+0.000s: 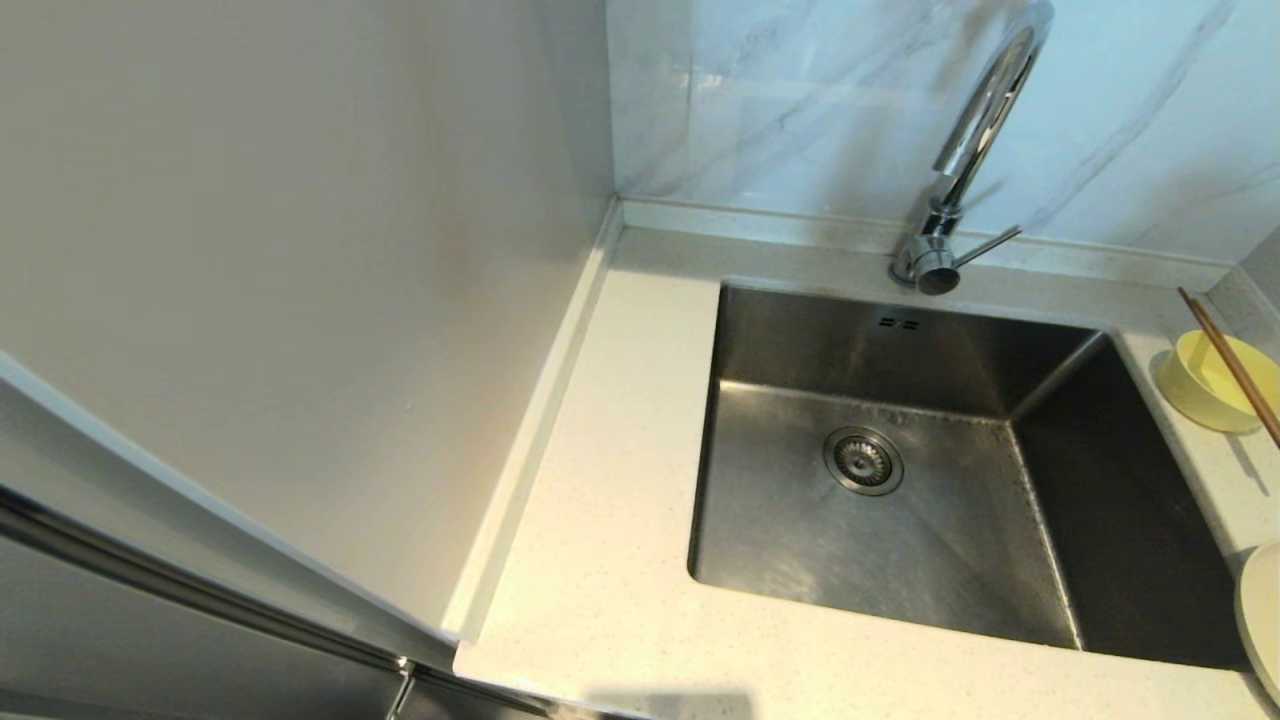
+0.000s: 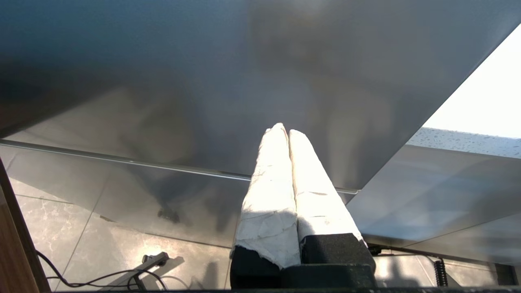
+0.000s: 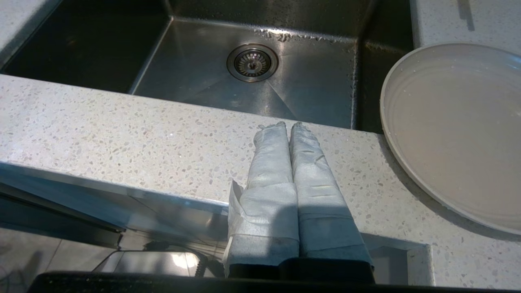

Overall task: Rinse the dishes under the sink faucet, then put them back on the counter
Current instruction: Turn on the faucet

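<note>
The pale-yellow bowl [image 1: 1215, 382] stands on the counter [image 1: 600, 520] right of the sink [image 1: 780, 400], with the brown chopsticks [image 1: 1232, 365] lying across it. The cream-white plate [image 1: 1262, 615] [image 3: 456, 130] rests on the counter at the sink's near right corner, wet with drops. The chrome faucet [image 1: 975, 140] rises behind the basin, its lever [image 1: 985, 246] pointing right. No water runs. My right gripper [image 3: 288, 124] is shut and empty, low over the counter's front edge, left of the plate. My left gripper [image 2: 283, 131] is shut and empty, down in front of a grey cabinet panel. Neither arm shows in the head view.
The drain strainer [image 1: 863, 460] sits mid-basin, with two overflow slots [image 1: 898, 323] on the back wall. A plain wall panel [image 1: 300, 250] closes the counter's left side. The marble wall [image 1: 800, 100] stands behind. Cables [image 2: 101, 276] lie on the tiled floor.
</note>
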Available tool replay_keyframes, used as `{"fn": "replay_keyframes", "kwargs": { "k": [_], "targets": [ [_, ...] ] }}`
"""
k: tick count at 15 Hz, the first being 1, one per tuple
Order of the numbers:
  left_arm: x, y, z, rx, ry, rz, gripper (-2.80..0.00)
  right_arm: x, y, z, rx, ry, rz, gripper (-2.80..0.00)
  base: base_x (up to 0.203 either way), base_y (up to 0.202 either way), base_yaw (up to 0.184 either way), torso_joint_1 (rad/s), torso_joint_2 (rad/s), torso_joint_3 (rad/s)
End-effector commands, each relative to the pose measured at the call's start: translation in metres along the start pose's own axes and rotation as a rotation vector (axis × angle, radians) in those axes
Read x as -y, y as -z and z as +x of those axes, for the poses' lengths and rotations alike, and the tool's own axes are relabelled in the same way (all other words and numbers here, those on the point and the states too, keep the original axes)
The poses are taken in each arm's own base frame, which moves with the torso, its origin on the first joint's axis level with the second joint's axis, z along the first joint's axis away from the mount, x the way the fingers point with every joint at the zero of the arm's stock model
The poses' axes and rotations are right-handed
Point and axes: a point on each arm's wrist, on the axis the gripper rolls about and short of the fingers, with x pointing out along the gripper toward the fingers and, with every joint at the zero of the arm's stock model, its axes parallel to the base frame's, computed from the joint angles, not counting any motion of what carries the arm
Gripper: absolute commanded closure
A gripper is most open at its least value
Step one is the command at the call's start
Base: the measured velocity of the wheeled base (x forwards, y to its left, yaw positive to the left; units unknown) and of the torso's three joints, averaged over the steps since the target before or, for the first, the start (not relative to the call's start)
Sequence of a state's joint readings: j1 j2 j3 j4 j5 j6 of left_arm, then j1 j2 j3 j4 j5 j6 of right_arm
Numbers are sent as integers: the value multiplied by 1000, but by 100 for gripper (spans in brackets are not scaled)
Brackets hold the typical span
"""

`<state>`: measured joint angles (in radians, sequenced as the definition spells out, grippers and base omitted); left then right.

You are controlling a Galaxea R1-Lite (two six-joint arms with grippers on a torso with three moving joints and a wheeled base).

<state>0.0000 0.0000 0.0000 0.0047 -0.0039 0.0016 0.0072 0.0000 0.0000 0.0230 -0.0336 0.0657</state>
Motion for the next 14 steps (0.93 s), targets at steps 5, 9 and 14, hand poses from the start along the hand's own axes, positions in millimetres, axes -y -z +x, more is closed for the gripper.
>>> {"fn": "replay_keyframes", "kwargs": {
  "k": [5,9,14],
  "targets": [
    [0,0,0,0,1,0,0,0,2,1,-11,0,0,0,0,0,0,0,0,0],
    [0,0,0,-1,1,0,0,0,2,1,-9,0,0,0,0,0,0,0,0,0],
    [0,0,0,0,0,0,0,0,2,1,-9,1,0,0,0,0,0,0,0,0]
  ]
}}
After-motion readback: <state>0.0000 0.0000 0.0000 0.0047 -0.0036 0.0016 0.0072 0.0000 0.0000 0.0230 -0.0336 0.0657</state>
